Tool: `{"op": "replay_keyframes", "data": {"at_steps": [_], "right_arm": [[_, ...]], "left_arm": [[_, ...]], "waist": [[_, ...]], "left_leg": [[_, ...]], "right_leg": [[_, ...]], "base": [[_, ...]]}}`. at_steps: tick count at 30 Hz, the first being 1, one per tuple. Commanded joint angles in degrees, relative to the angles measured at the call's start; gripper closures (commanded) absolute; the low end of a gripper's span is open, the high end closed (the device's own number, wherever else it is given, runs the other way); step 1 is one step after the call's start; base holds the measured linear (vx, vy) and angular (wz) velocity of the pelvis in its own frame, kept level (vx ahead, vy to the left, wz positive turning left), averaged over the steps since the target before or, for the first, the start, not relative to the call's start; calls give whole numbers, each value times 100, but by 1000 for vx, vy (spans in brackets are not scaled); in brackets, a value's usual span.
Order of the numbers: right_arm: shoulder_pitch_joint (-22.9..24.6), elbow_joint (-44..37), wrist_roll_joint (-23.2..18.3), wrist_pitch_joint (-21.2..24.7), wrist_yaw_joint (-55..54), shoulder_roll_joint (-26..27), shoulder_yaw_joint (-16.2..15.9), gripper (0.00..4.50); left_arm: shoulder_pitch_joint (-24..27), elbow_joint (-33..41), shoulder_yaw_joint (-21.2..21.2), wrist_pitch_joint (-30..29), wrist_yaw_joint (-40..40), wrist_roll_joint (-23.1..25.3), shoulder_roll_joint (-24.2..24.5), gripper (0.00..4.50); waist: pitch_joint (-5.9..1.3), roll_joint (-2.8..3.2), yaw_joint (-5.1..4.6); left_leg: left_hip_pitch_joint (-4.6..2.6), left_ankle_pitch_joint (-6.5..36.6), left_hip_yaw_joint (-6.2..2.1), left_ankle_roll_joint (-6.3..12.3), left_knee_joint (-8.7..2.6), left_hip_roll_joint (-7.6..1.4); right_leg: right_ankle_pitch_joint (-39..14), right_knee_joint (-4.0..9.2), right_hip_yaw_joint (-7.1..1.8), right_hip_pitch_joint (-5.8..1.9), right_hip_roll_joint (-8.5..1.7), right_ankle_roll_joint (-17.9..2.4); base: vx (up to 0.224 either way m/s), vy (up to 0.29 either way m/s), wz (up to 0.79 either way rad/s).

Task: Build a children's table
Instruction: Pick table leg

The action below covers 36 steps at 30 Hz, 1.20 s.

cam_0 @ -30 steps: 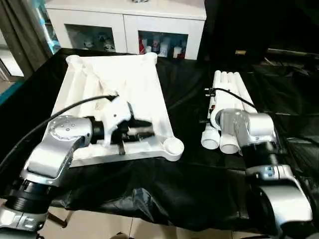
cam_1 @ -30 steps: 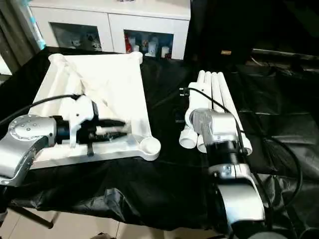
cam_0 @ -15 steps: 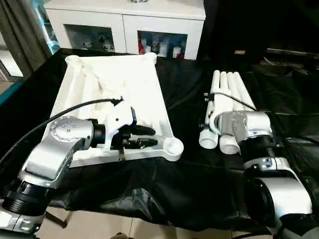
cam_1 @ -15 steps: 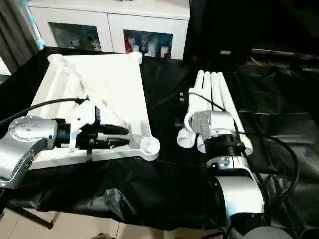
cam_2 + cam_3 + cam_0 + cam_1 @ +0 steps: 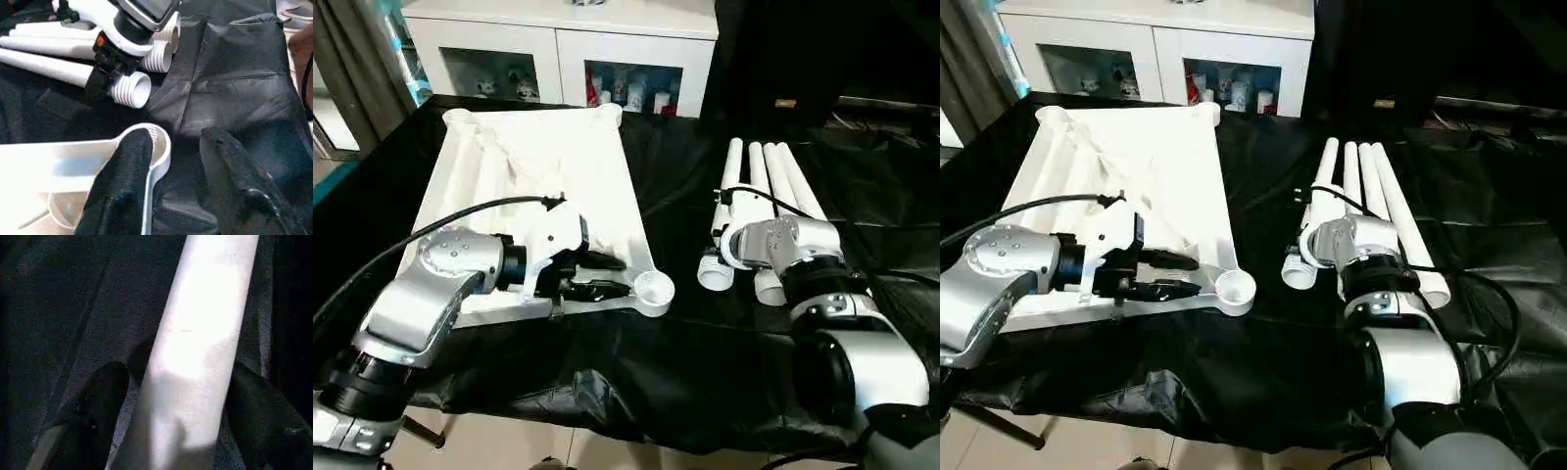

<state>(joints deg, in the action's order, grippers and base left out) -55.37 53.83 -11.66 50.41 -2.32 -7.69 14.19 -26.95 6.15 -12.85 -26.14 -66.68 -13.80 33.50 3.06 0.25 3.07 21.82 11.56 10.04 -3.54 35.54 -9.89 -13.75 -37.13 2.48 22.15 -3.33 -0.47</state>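
White leg [image 5: 195, 347] cut off between fingers [image 5: 100, 401]

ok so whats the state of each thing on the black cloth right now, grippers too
white plastic rectangular tabletop: lying underside up, no legs fitted
round corner socket: empty
four white tapered tube legs: lying loose side by side, beside the tabletop
left gripper: open, fingers astride the tabletop's near rim by the socket
right gripper: fingers either side of one leg, grip unclear
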Motion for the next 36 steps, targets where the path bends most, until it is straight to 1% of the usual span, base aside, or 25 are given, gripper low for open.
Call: {"op": "replay_keyframes", "data": {"at_steps": [1,2,3,4,8,11,12,13,17,18,19,20,21,22,23,24,25,26,27,29,30,31,32,34,36], "right_arm": [[-89,209,-39,-132,-68,-101,119,167],[-105,287,-56,-193,-109,-126,185,186],[-105,291,-57,-196,-111,-128,188,186],[-111,327,-53,-229,-115,-142,199,203],[-96,423,-59,-333,-196,-187,268,222],[-95,459,-83,-383,-232,-199,312,247],[-76,399,-77,-399,-193,-206,305,247],[-28,230,-77,-434,-100,-218,283,250],[145,-238,-218,-797,127,-188,362,255],[239,-408,-259,-1037,260,-161,368,255],[506,-889,-371,-1717,638,-82,379,255],[690,-1188,-417,-2105,947,-45,326,255],[729,-1250,-427,-2142,1020,-46,302,255],[1092,-1839,-572,-2290,1691,-62,104,255],[1207,-2035,-644,-2253,1903,-69,54,256],[1271,-2151,-709,-2240,2005,-62,61,257],[1598,-2751,-988,-2265,2502,-43,38,257],[1598,-2751,-988,-2265,2502,-43,38,257],[1765,-3081,-1158,-2225,2747,-34,24,257],[2057,-3653,-1468,-2053,3192,-45,-46,257],[2205,-3875,-1564,-2047,3386,-57,-119,257],[2506,-4295,-1679,-2004,3728,-117,-370,257],[2647,-4494,-1693,-2009,3882,-173,-532,257],[2861,-4817,-1762,-1967,4098,-240,-725,257],[2939,-4940,-1811,-1949,4190,-255,-781,257]], "left_arm": [[-84,-59,-78,19,7,79,43,225],[-90,-90,-72,9,-1,47,27,209],[-91,-93,-72,17,1,50,25,209],[-97,-121,-66,97,39,81,5,187],[-132,-284,60,302,214,0,-210,169],[-148,-341,78,388,314,25,-284,132],[-178,-350,86,319,574,157,-333,132],[-348,-459,38,-33,957,371,-397,117],[-624,-818,207,-344,1318,220,-749,91],[-710,-928,281,-542,1474,171,-867,85],[-950,-1233,488,-1111,1914,43,-1191,85],[-1105,-1461,647,-1305,2211,-33,-1419,80],[-1141,-1517,705,-1321,2286,-78,-1484,68],[-1513,-2105,1333,-1490,2983,-628,-2140,50],[-1657,-2318,1589,-1580,3215,-849,-2385,47],[-1727,-2427,1701,-1599,3297,-960,-2489,44],[-1984,-2847,1997,-1586,3525,-1245,-2827,37],[-1984,-2847,1997,-1586,3525,-1245,-2827,24],[-2072,-3002,2052,-1535,3586,-1318,-2946,11],[-2214,-3211,2103,-1475,3653,-1375,-3120,3],[-2281,-3262,2166,-1502,3662,-1363,-3205,2],[-2420,-3294,2312,-1547,3693,-1437,-3346,1],[-2505,-3304,2420,-1608,3680,-1584,-3415,0],[-2687,-3373,2662,-1784,3725,-1892,-3541,0],[-2742,-3427,2690,-1806,3762,-1909,-3566,0]], "waist": [[-420,126,-5],[-419,111,-3],[-420,107,-1],[-426,109,1],[-424,95,0],[-426,90,2],[-428,112,-1],[-429,95,-12],[-439,76,35],[-438,68,44],[-453,66,28],[-466,84,71],[-478,32,76],[-449,60,53],[-480,66,105],[-469,25,76],[-471,59,105],[-474,39,101],[-472,31,103],[-465,23,108],[-463,91,131],[-458,43,122],[-458,103,132],[-438,68,132],[-426,68,135]], "left_leg": [[-118,72,-69,-216,-399,-259],[-111,116,-66,-234,-401,-261],[-108,103,-68,-231,-399,-259],[-107,66,-67,-214,-395,-256],[-110,77,-62,-171,-393,-263],[-107,89,-63,-143,-393,-268],[-105,94,-70,-143,-394,-273],[-114,104,-65,-132,-390,-273],[-108,11,-70,-86,-382,-270],[-103,-53,-58,-44,-372,-264],[-88,-94,-47,-26,-359,-259],[-138,-39,-33,53,-329,-284],[-70,-223,-64,191,-338,-262],[-48,-170,-28,314,-306,-218],[-96,-157,-58,339,-303,-267],[-19,-245,-76,468,-320,-238],[-56,-194,-68,555,-295,-250],[-56,-216,-86,606,-295,-265],[-29,-266,-98,715,-300,-255],[-36,-241,-96,837,-298,-262],[-50,-233,-103,858,-285,-271],[-50,-213,-113,905,-299,-292],[-45,-218,-129,903,-294,-308],[-62,-64,-123,850,-311,-316],[-57,34,-125,797,-324,-313]], "right_leg": [[1136,275,-260,-312,-412,-1519],[1132,275,-264,-323,-414,-1535],[1159,274,-264,-327,-411,-1534],[1215,269,-258,-330,-411,-1545],[1205,276,-259,-329,-412,-1576],[1179,274,-257,-328,-411,-1576],[1194,267,-255,-332,-411,-1570],[1225,273,-256,-329,-403,-1558],[1258,275,-262,-343,-431,-1566],[1379,270,-267,-338,-427,-1573],[1527,242,-269,-364,-419,-1575],[1680,258,-281,-313,-450,-1575],[1840,237,-263,-392,-447,-1624],[1980,273,-261,-391,-399,-1674],[2019,270,-262,-392,-453,-1730],[2042,253,-248,-435,-434,-1814],[1973,285,-249,-408,-456,-1846],[1959,274,-248,-410,-463,-1865],[1909,269,-239,-430,-468,-1875],[1750,301,-240,-421,-477,-1856],[1714,304,-241,-403,-486,-1847],[1619,322,-232,-411,-481,-1831],[1581,311,-233,-402,-506,-1850],[1376,351,-232,-384,-502,-1887],[1178,366,-230,-385,-507,-1901]], "base": [[0,0,0],[0,0,0],[0,0,0],[0,0,0],[0,0,0],[0,0,0],[0,0,0],[0,0,0],[0,0,0],[0,0,0],[0,0,0],[0,0,0],[0,0,0],[0,0,0],[0,0,0],[0,0,0],[0,0,0],[0,0,0],[0,0,0],[0,0,0],[0,0,0],[0,0,0],[0,0,0],[0,0,0],[0,0,0]]}}
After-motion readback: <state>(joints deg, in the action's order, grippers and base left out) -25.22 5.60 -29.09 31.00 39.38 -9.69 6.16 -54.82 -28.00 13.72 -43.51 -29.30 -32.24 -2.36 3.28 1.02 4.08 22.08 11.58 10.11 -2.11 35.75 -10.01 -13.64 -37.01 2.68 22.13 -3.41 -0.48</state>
